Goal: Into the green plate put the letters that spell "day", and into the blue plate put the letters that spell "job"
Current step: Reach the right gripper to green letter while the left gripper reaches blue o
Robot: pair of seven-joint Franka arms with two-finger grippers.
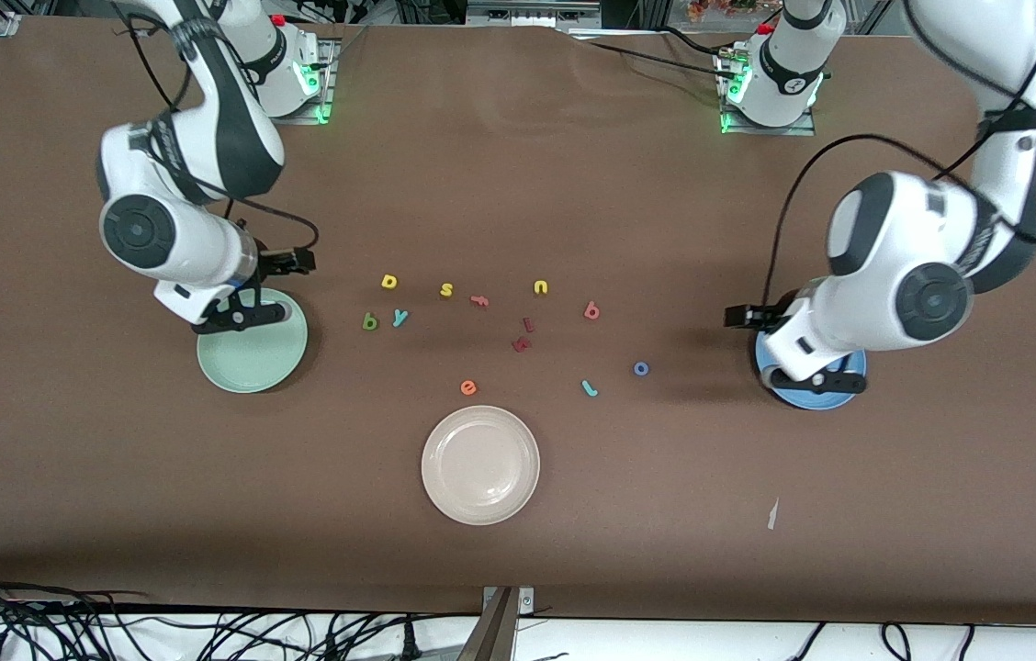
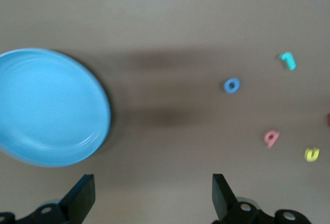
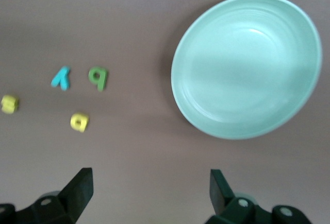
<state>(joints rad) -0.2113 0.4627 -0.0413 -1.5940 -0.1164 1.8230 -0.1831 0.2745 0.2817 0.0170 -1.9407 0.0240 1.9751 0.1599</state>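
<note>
The green plate [image 1: 253,360] [image 3: 247,64] lies toward the right arm's end of the table. My right gripper [image 1: 241,314] [image 3: 151,195] hangs open and empty over the plate's edge. Beside the plate lie the yellow a [image 1: 389,282] [image 3: 79,121], dark green letter [image 1: 370,320] [image 3: 98,78] and teal y [image 1: 400,318] [image 3: 62,78]. The blue plate [image 1: 807,397] [image 2: 51,108] sits at the left arm's end, partly hidden under my open, empty left gripper [image 1: 823,375] [image 2: 153,198]. Near it lie the blue o [image 1: 641,368] [image 2: 231,85], teal j [image 1: 589,388] [image 2: 287,60] and pink b [image 1: 591,311] [image 2: 271,137].
A cream-white plate [image 1: 480,464] lies nearer the front camera, mid-table. Other letters are scattered mid-table: yellow s [image 1: 446,290], pink f [image 1: 479,300], yellow n [image 1: 541,287], two dark red pieces [image 1: 523,335] and an orange e [image 1: 468,387].
</note>
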